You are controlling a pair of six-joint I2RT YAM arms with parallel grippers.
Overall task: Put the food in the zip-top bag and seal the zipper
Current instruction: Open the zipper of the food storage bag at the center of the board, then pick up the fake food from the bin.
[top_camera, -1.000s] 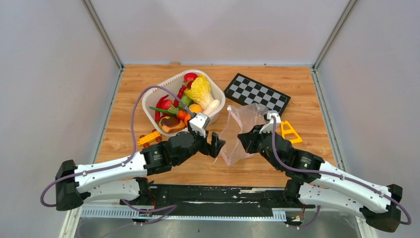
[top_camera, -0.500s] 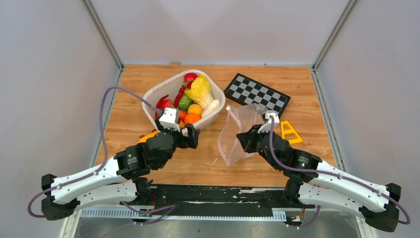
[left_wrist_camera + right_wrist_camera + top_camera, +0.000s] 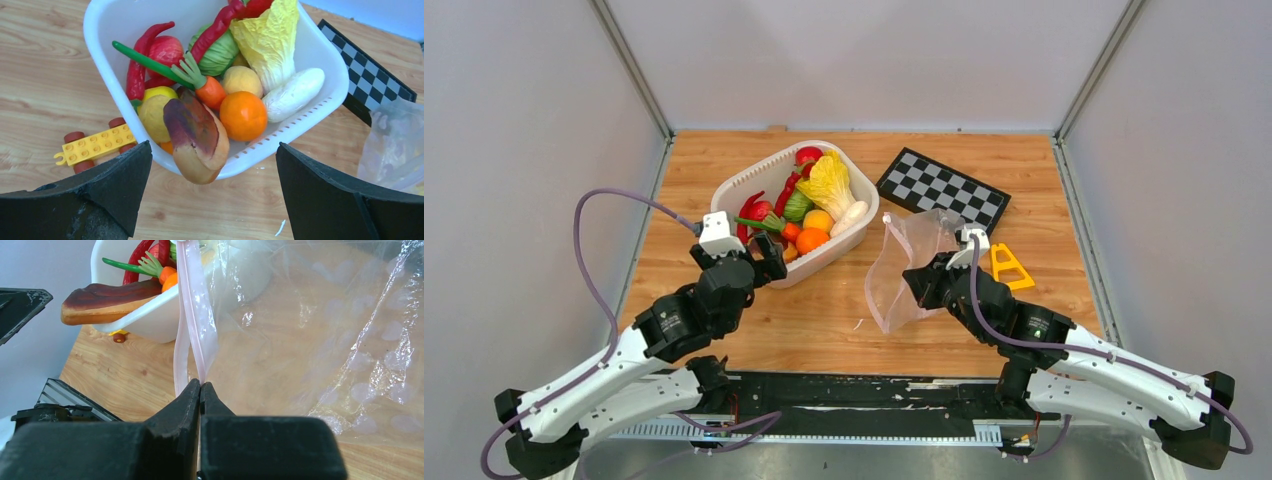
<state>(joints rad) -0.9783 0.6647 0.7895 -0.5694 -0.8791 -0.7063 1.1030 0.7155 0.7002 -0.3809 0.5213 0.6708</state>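
Left gripper (image 3: 762,268) swung away from bag (image 3: 906,268), now over basket (image 3: 746,178) rim at 7 o'clock, jaws wide, empty. Right gripper (image 3: 200,386) stays pinched on zipper (image 3: 196,325), bag at basket's 4 o'clock. Food heaped in basket; bun (image 3: 196,134) likely next pick.

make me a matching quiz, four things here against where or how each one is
Things:
1 bun
2 toy car
3 zipper
4 left gripper

States:
a open, empty
b pinched in right gripper
c on table beside basket
d sticking out over basket rim

Pairs: 1-d; 2-c; 3-b; 4-a
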